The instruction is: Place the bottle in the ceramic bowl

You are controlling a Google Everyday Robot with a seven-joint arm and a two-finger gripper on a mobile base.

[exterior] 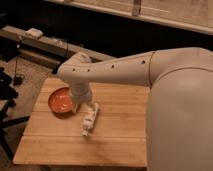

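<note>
The ceramic bowl [61, 100] is orange-red, shallow and round, and sits on the left part of the wooden table [115, 135]. The bottle [88, 124] is pale cream and slender. It lies or hangs tilted just right of the bowl, with its narrow end pointing toward the table's front. My gripper [86, 107] comes down from the pale arm [110, 70], right at the bottle's upper end and beside the bowl's right rim. The wrist hides part of the bowl's rim and the bottle's top.
The table's back edge and left edge are near the bowl. A dark chair or stand [6, 100] sits left of the table. A low ledge [40, 42] with a small pale object and cables runs behind.
</note>
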